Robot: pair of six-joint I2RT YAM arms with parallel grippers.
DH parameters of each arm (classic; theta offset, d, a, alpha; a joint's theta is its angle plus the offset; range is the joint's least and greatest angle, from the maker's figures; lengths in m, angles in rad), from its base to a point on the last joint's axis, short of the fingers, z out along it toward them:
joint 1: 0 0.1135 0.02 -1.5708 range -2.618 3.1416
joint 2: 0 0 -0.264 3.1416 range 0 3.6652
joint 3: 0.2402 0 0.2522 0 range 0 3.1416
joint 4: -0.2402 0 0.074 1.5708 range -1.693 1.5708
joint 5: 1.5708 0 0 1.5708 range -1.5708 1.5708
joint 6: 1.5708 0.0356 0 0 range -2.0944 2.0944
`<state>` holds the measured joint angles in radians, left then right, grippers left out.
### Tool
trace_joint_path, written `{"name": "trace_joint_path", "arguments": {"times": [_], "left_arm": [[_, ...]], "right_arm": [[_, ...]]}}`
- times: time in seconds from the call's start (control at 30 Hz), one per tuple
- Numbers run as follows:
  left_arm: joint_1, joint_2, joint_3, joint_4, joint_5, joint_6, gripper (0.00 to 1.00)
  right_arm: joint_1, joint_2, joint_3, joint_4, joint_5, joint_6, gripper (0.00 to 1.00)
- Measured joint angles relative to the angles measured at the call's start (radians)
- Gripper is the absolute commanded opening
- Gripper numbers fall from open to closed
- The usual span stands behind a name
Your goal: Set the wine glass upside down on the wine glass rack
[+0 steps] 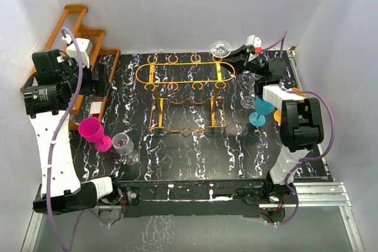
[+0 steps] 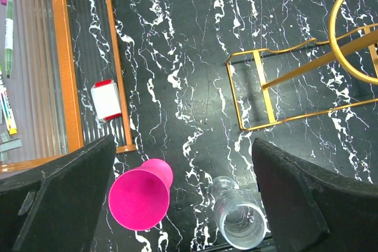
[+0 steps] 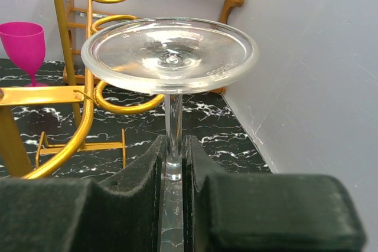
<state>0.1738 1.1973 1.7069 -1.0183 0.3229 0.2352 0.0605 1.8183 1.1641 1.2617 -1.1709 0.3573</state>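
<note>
My right gripper [image 3: 175,146] is shut on the stem of a clear wine glass [image 3: 170,54], which it holds upside down with the round foot on top. In the top view the glass [image 1: 221,47] hangs at the far right end of the orange-gold wire rack [image 1: 183,69], with the gripper [image 1: 236,56] just right of it. The rack's end rail and ring slots [image 3: 88,110] are close on the glass's left, and I cannot tell if they touch. The bowl is hidden below the fingers. My left gripper [image 2: 183,143] is open and empty, high above the table at the left [image 1: 100,84].
A pink glass [image 1: 93,132] and a clear glass [image 1: 125,146] stand at the front left, both under my left gripper. A teal glass [image 1: 260,112] stands by the right arm. A brown wooden stepped rack [image 1: 77,28] and a white-red block [image 1: 94,107] are at the left. White walls enclose the table.
</note>
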Motion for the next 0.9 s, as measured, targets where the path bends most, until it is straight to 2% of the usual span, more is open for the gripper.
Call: {"name": "trace_joint_path", "arguments": {"times": [0.9], "left_arm": [[0.000, 0.032, -0.010, 0.000, 0.020, -0.011, 0.97]], "right_arm": [[0.011, -0.013, -0.047, 0.078, -0.036, 0.004, 0.08]]}}
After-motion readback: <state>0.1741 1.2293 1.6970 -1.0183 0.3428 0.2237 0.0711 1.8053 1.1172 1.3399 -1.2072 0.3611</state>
